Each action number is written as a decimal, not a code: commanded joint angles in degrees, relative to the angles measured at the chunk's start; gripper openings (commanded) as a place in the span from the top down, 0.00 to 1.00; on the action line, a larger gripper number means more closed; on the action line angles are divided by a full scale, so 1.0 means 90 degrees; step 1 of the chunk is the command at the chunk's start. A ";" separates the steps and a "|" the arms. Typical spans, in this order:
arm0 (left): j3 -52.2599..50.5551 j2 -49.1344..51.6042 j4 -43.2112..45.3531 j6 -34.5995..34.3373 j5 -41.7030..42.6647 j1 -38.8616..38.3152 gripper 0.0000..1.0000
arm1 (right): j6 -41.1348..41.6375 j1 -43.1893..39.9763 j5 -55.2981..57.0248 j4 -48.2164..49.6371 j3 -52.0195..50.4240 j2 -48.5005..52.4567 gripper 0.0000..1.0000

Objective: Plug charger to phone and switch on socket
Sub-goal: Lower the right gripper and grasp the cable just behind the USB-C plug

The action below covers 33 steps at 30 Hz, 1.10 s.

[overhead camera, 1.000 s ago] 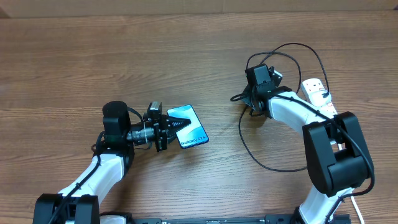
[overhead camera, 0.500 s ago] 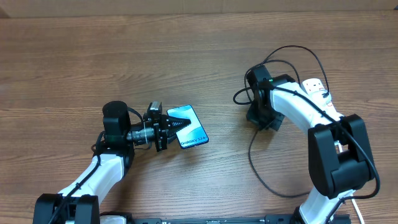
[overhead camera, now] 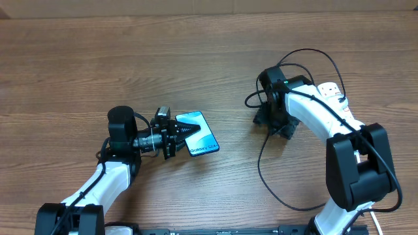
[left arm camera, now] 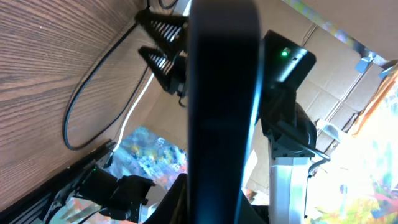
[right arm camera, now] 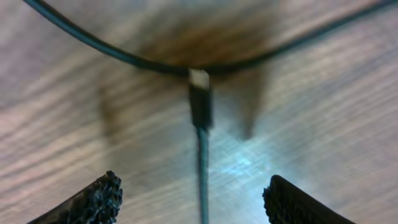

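**Overhead.** My left hand [overhead camera: 171, 138] is closed on the left end of the phone [overhead camera: 199, 132]. The phone sits left of the desk's [overhead camera: 98, 59] middle, on the side toward the near edge, with its lit screen facing up. My right hand [overhead camera: 274, 125] points down at the desk right of the middle, its jaws spread wide and holding nothing. The charger [overhead camera: 259, 163] runs as a thin black cable from under that hand. One loop curves toward the near edge, and another arcs toward the far edge above my right arm. The socket [overhead camera: 330, 90] lies near the right edge, partly hidden by that arm. I cannot tell from here whether the adapter end sits in it.

**Left wrist.** The phone appears edge-on as a broad dark bar down the centre of the view, between my fingers. Beyond it my right hand stands over the wood, its two ribbed fingers apart, and the cable curves across the desk below them.

**Right wrist.** My two fingertips [right arm camera: 87, 199] show at the lower corners, far apart. Between them the connector tip [right arm camera: 200, 102] lies flat on the desk, touching neither finger. Its pale end points at a strand of the same cable that crosses just beyond it.
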 commanded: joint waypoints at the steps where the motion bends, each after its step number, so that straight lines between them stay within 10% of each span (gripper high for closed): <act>1: 0.0102 -0.0019 0.0041 0.0027 0.0267 0.0029 0.89 | -0.0015 -0.0012 0.0007 0.0168 0.0121 -0.0180 0.24; 15: 0.0102 -0.0019 0.0041 0.0027 0.0294 0.0029 0.89 | -0.0015 -0.0017 0.0002 0.0809 -0.0549 -0.0085 0.30; 25: 0.0102 -0.0019 0.0041 0.0024 0.0313 0.0029 0.89 | -0.0015 -0.0005 -0.0185 0.0971 -0.1183 -0.0085 0.64; 29: 0.0102 -0.0019 0.0041 0.0027 0.0318 0.0029 0.89 | -0.0017 -0.0005 -0.0158 0.0996 -0.1212 -0.0085 0.96; 33: 0.0102 -0.0019 0.0044 0.0126 0.0374 0.0029 0.89 | -0.0022 -0.0044 -0.0175 0.0923 -0.1105 -0.0087 0.96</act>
